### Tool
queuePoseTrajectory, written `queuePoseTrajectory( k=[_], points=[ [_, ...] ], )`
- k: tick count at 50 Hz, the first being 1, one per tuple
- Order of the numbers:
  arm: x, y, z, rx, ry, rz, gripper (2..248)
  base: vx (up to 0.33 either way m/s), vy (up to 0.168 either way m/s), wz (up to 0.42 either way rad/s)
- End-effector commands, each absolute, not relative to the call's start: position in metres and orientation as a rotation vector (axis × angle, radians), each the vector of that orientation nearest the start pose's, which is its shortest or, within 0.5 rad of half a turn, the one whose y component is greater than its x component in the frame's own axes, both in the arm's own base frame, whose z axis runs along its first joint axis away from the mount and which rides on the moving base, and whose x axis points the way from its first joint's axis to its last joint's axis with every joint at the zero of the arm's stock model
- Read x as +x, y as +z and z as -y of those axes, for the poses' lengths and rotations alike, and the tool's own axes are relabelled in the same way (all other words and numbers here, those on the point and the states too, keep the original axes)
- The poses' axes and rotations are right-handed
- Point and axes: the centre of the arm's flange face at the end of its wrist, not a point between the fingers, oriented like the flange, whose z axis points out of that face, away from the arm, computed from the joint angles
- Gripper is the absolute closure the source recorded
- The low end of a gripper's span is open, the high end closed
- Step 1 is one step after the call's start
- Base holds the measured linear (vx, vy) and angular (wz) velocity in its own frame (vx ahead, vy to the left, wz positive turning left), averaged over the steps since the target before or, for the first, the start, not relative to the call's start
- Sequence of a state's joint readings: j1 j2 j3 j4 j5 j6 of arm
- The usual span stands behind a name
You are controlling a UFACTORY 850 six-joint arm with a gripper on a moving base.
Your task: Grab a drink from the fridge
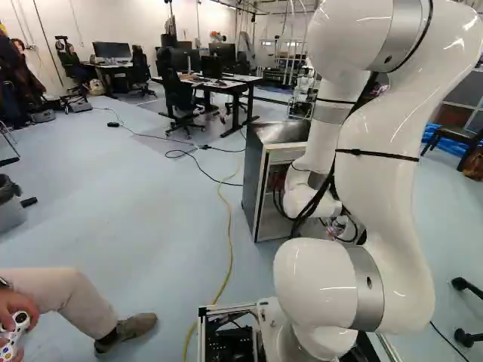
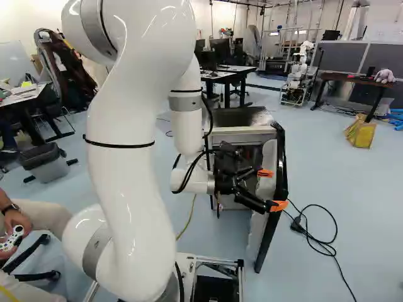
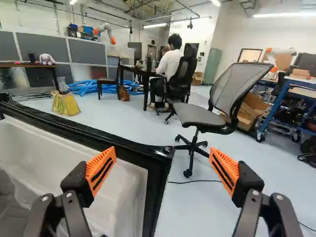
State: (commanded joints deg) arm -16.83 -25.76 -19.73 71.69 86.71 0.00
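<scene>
The black pincer (image 2: pixel 272 189) with 2 orange-padded fingers stands wide open by the black-edged white door (image 3: pixel 126 190) of the boxy grey metal fridge (image 1: pixel 254 185). The fridge stands ahead of the arm, door ajar; its contents are too hidden to tell a drink.

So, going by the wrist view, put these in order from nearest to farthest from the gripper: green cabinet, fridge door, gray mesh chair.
1. Fridge door: right at the gripper, its black corner showing between the open fingers.
2. Gray mesh chair: on the floor ahead, beyond the door's edge.
3. Green cabinet: far behind the chair, by the back wall.
</scene>
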Motion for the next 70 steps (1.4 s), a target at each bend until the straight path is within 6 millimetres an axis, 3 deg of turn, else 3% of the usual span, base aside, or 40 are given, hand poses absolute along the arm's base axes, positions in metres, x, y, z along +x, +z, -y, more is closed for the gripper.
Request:
queuePoseTrajectory(
  k=[70],
  points=[
    [0.328, 0.258, 0.225, 1.125, 1.029, 1.403, 3, 0.000, 0.000, 0.000]
  ],
)
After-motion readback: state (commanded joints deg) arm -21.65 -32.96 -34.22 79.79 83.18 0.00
